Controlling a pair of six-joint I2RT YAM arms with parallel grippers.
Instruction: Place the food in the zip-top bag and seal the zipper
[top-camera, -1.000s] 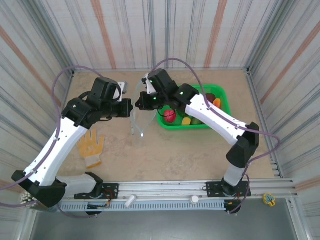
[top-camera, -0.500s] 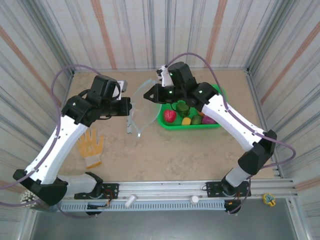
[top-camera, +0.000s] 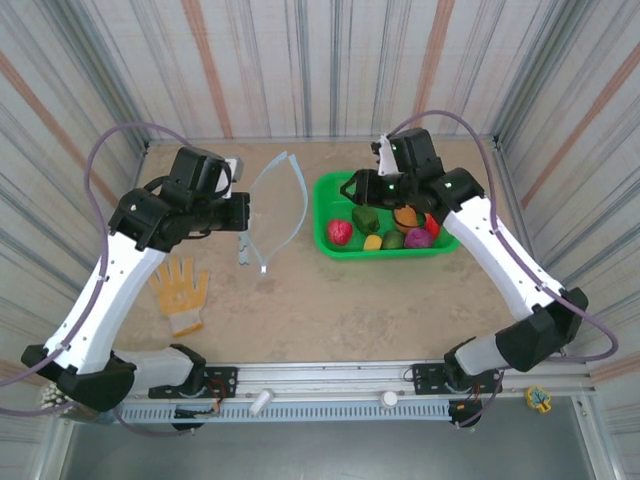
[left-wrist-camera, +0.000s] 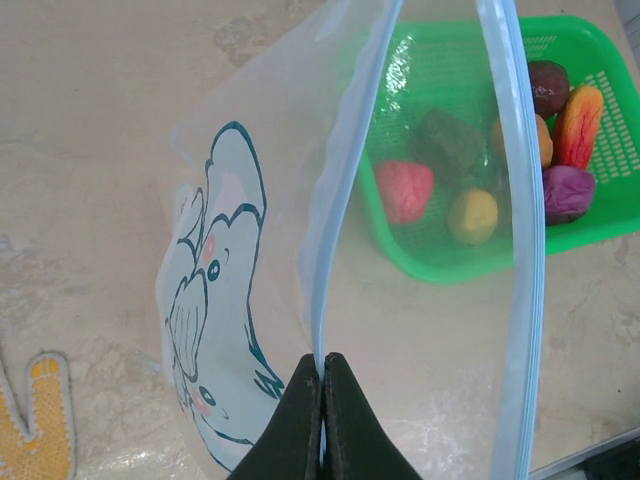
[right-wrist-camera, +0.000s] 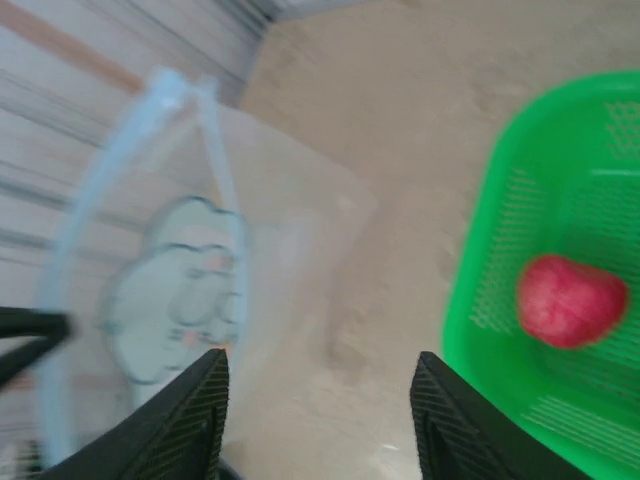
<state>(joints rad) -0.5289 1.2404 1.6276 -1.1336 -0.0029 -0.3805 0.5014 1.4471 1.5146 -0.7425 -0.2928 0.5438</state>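
Plastic zip-top bag (left-wrist-camera: 230, 300) veils some food (left-wrist-camera: 567, 190); left jaws pinch it, right jaws spread.

The zip-top bag (left-wrist-camera: 250, 250) is thin clear plastic, glossy and crinkled, with a printed cartoon; its zipper (left-wrist-camera: 345, 200) is a smooth, pale blue plastic strip. The basket (top-camera: 322, 215) is shiny green plastic mesh, and the food (top-camera: 340, 232) in it looks matt. The glove (top-camera: 180, 290) is yellow knit cloth. The table (top-camera: 350, 300) is matt and mottled beige, rather like stone.
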